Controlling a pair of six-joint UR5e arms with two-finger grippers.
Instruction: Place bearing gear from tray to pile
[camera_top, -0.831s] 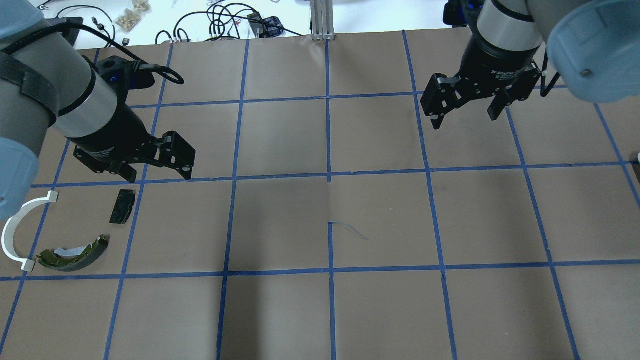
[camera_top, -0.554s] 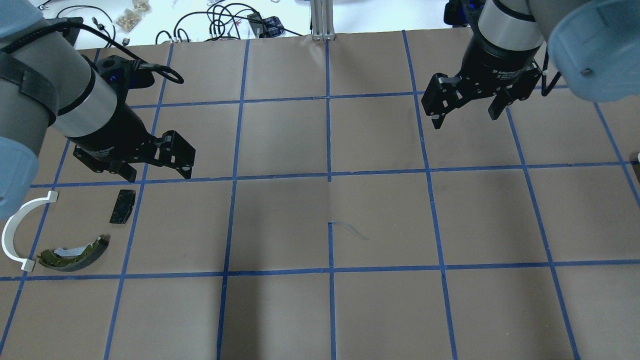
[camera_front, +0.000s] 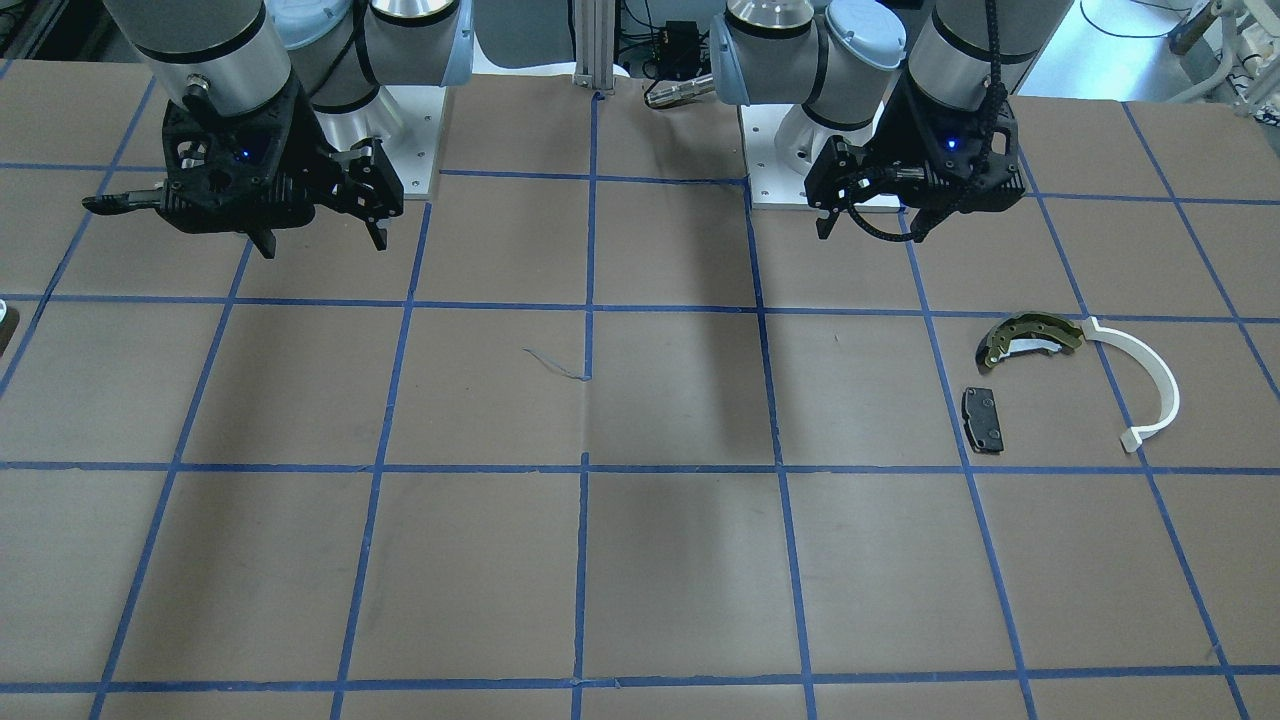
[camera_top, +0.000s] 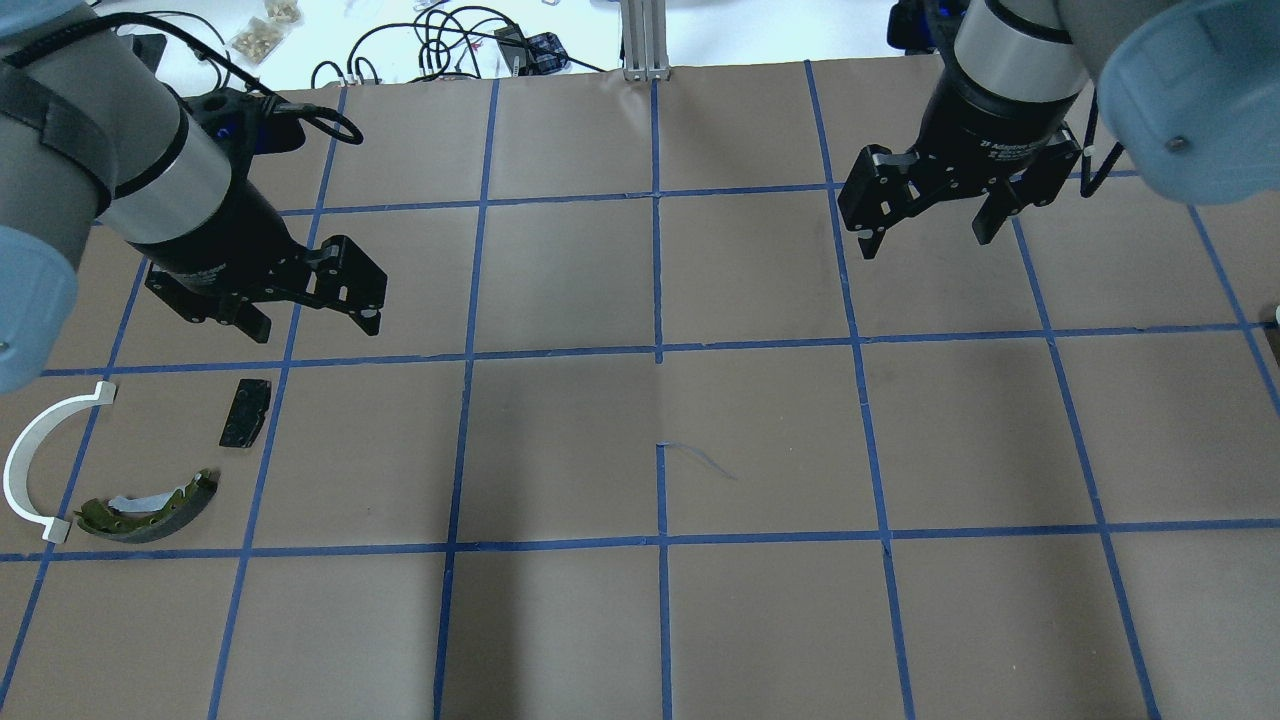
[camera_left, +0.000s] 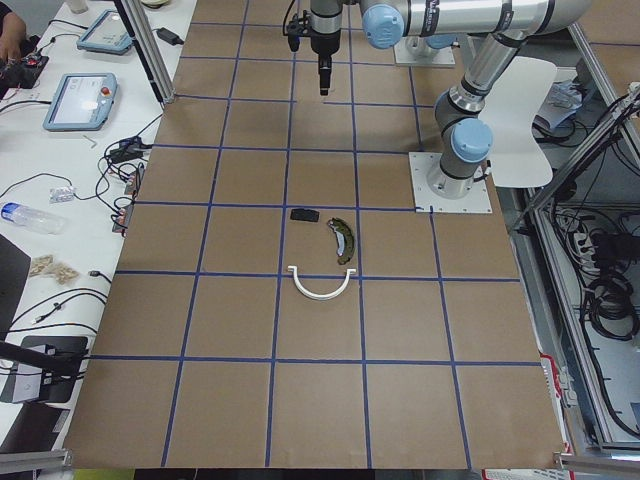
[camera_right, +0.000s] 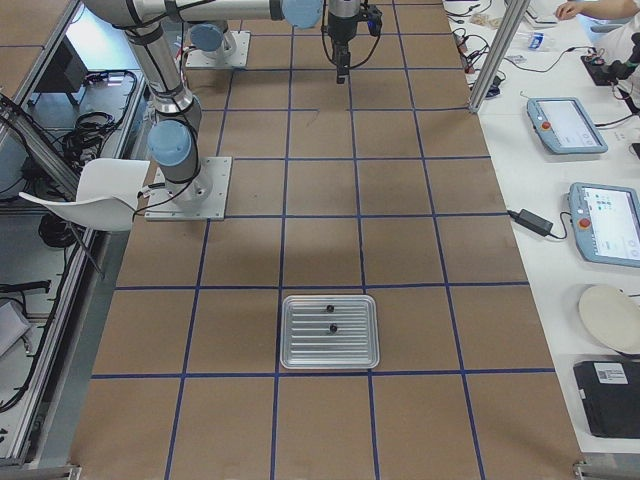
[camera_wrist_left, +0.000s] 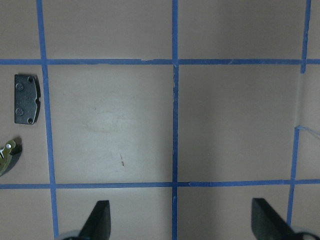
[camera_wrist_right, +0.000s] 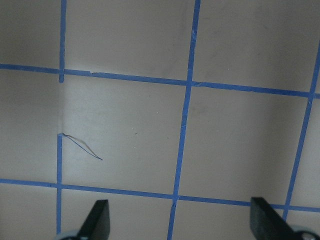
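The pile lies at the overhead view's left: an olive-gold brake shoe (camera_top: 150, 506), a white half-ring (camera_top: 35, 460) and a black pad (camera_top: 245, 412). It also shows in the front view, with the shoe (camera_front: 1025, 338), ring (camera_front: 1150, 385) and pad (camera_front: 983, 420). My left gripper (camera_top: 315, 325) is open and empty, above the table just beyond the pad. My right gripper (camera_top: 925, 238) is open and empty at the far right. A ribbed metal tray (camera_right: 300, 350) shows whole only in the exterior right view. Two small dark parts (camera_right: 331, 318) lie on it, too small to name.
The table is brown paper with a blue tape grid (camera_top: 658, 350). Cables (camera_top: 440, 40) and small bags lie beyond its far edge. A side table with tablets (camera_right: 565, 125) runs along one side. A thin loose strand lies on the paper at mid-table.
My left gripper has moved a little toward the table's far edge, away from the black pad, still open. My right gripper has hardly moved.
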